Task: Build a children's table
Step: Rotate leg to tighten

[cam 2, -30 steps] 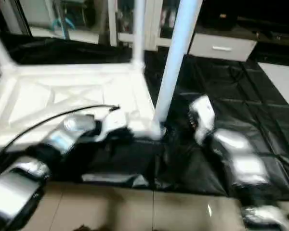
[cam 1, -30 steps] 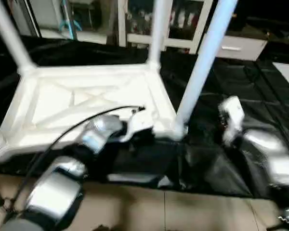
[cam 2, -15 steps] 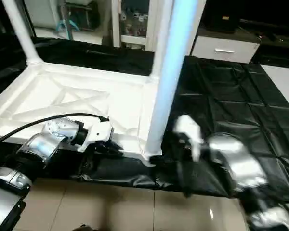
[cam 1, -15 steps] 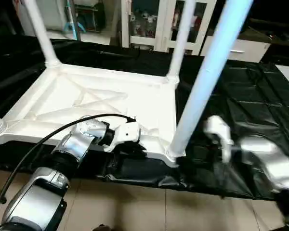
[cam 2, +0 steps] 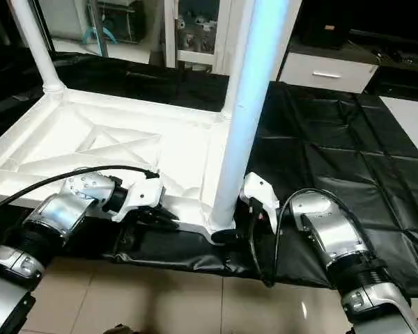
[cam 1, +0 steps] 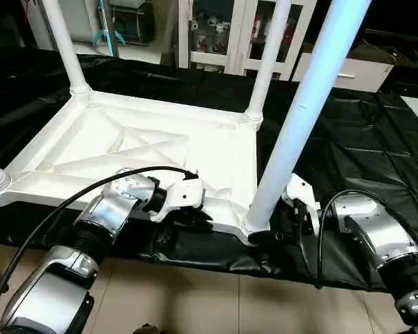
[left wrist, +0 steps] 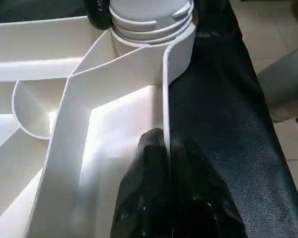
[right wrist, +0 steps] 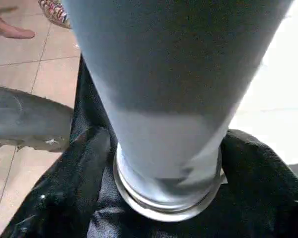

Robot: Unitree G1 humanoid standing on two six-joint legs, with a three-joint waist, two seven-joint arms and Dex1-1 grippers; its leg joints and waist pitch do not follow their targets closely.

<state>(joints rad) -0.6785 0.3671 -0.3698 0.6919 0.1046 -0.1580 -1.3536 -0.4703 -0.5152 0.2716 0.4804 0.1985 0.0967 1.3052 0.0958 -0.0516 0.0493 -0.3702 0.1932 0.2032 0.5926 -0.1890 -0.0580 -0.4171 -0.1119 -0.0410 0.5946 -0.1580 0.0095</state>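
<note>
The white tabletop (cam 1: 216, 149) lies upside down on a black mat, ribbed underside up. White legs stand in its corner sockets: far left (cam 1: 63, 42), far right (cam 1: 268, 56), and the near right leg (cam 1: 299, 118). My left gripper (cam 1: 197, 214) is shut on the tabletop's near rim, one black finger (left wrist: 151, 163) on the inner side of the rim wall. My right gripper (cam 1: 268, 229) is at the foot of the near right leg, and its black fingers (right wrist: 84, 168) stand open on both sides of the leg's base (right wrist: 164, 148).
The black mat (cam 1: 362, 139) spreads out to the right, with tiled floor (cam 1: 195, 299) in front of it. A white cabinet with glass doors (cam 1: 230, 35) and a drawer unit (cam 1: 348, 69) stand behind. A person's foot (right wrist: 10, 27) rests on the tiles.
The camera has tilted and shifted. My right gripper has moved left from the mat to the base of the near right leg and put its open fingers around it. The left gripper keeps its hold on the rim.
</note>
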